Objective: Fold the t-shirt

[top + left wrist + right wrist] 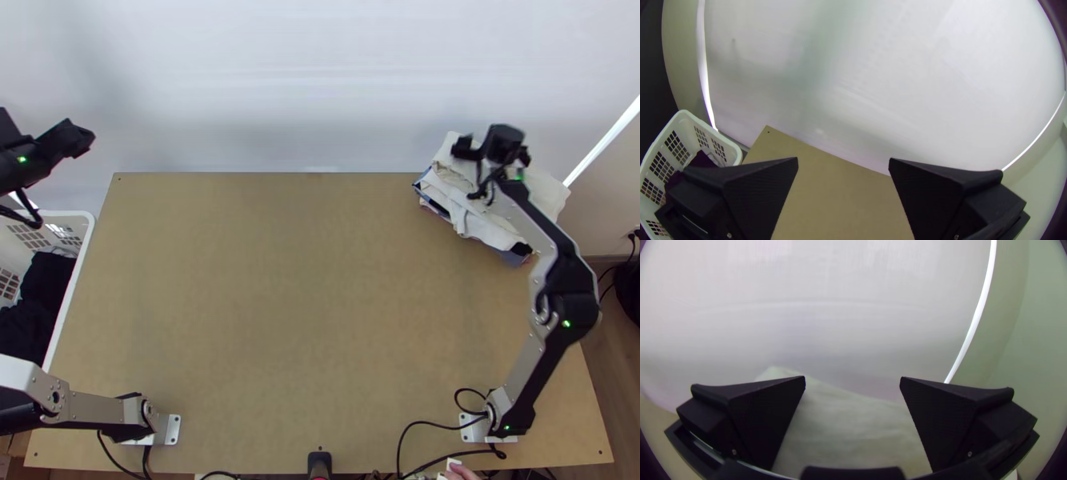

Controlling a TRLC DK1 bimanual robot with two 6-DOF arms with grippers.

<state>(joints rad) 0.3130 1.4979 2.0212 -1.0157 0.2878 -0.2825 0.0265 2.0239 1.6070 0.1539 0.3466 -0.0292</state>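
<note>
Right gripper wide open, holds nothing, over pale folded cloth on clothes pile; contact and whether that's the t-shirt unclear. Left gripper wide open, empty, arm out past surface edge. White basket baseward of it, dark clothes inside.

The wooden table I'm looking at carries a pile of clothes directly beneath the right gripper, white cloth uppermost; well apart from that gripper, the left base and right base sit along one edge.
</note>
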